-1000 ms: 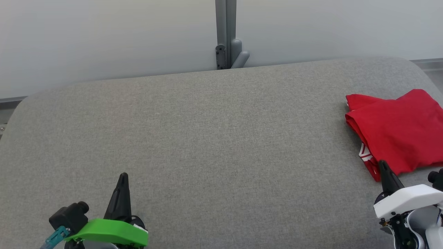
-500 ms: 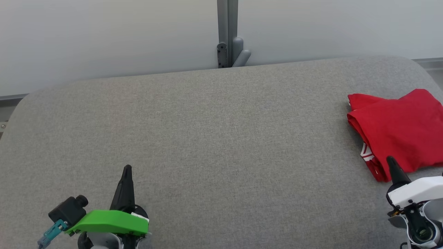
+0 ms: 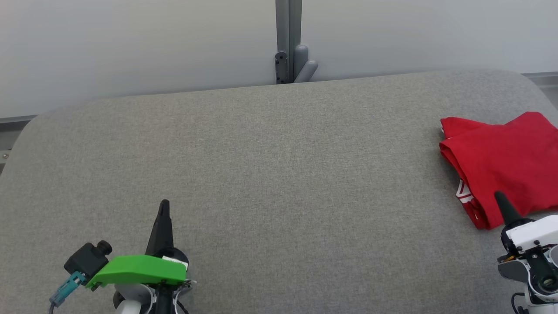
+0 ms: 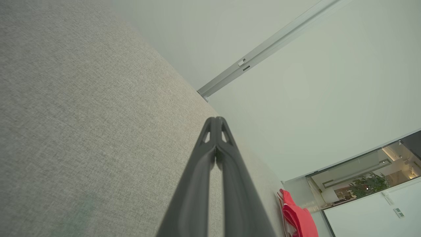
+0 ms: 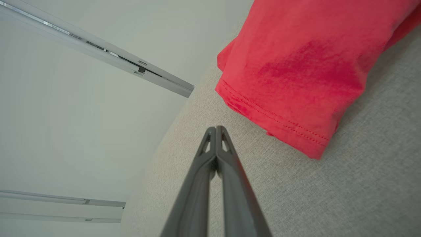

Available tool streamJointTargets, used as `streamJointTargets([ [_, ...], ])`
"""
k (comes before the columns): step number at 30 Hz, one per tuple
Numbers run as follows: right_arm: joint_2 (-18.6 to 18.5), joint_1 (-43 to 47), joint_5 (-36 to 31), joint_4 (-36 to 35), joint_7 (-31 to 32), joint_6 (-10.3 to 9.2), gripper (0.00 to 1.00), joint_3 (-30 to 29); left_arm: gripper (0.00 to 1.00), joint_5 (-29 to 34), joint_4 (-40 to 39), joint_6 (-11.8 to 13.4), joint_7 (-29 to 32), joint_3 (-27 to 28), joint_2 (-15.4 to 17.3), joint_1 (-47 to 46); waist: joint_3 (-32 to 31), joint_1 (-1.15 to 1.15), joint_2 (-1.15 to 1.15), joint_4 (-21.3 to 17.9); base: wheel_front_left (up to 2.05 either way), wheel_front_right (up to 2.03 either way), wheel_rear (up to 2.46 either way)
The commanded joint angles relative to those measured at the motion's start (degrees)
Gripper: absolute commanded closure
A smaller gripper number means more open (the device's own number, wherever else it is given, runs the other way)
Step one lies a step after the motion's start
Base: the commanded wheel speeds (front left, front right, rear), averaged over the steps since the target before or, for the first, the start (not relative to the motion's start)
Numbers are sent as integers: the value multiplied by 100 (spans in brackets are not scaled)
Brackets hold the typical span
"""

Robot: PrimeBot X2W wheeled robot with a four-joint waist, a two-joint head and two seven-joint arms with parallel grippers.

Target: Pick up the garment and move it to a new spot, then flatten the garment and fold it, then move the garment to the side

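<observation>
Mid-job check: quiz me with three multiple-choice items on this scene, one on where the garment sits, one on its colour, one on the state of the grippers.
1. In the head view, where on the grey padded surface does the garment lie?
A. far right
B. centre
C. far left

2. What colour is the garment?
A. blue
B. red
C. white

3. How do the left gripper and right gripper stand?
A. both open
B. both shut and empty
C. right shut on the garment

Key:
1 A, it lies folded by the surface's right edge.
2 B, the fabric is red with a little white print at one edge.
3 B, each wrist view shows the fingers pressed together with nothing between them.
</observation>
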Motion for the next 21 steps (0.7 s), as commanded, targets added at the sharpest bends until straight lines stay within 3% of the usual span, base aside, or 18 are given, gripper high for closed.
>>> streamJointTargets([
  [1,-75,-190,208,23,86,2,100,-90,100,-210,-3,-64,-35,6,-3,-189,5,0,0,4,0,0,0],
  [21,-160,-533,1292,454,576,2,100,-484,100,-1267,272,-218,-97,-69,-136,-487,52,0,0,45,0,0,0],
])
